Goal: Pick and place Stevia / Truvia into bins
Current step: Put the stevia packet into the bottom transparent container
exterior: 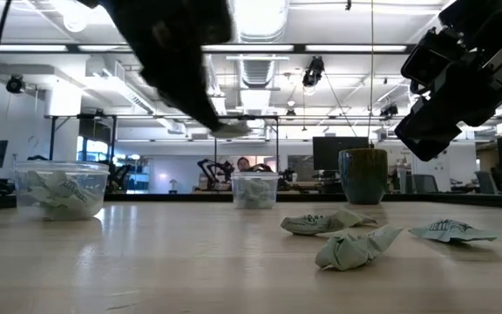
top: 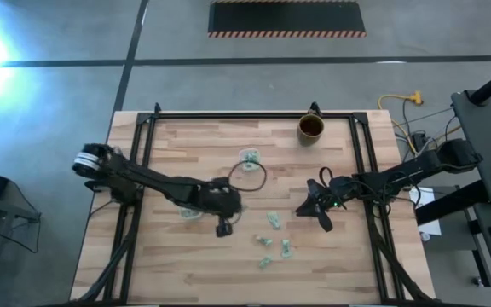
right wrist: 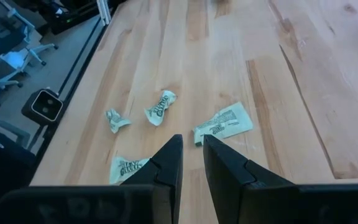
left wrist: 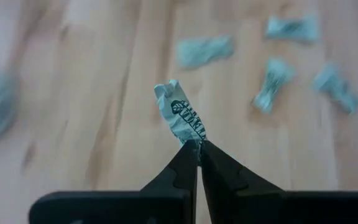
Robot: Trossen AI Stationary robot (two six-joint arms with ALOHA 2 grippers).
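Note:
My left gripper (left wrist: 197, 144) is shut on one crumpled pale green Stevia sachet (left wrist: 180, 115) and hangs above the table's middle (top: 222, 227), beside a clear cup (top: 190, 211) with sachets in it. A second clear cup (top: 249, 162), also holding sachets, stands farther back. Several loose sachets (top: 274, 220) lie flat on the wood to the right of my left gripper. My right gripper (right wrist: 191, 142) hovers to the right of them (top: 312, 211), open by a narrow gap, with one sachet (right wrist: 222, 123) just beyond its fingertips. My left gripper pinches the sachet by one end (left wrist: 191, 135) between its two fingertips. The rest of the packet sticks out past the fingers. In the low view it is lifted clear of the table (exterior: 229, 127).
A brown mug (top: 311, 128) stands near the table's far edge, right of centre. In the low view the two cups (exterior: 59, 187) (exterior: 255, 187) and the mug (exterior: 362, 174) stand behind crumpled sachets (exterior: 356, 247). Bare wood lies along the near edge and left side.

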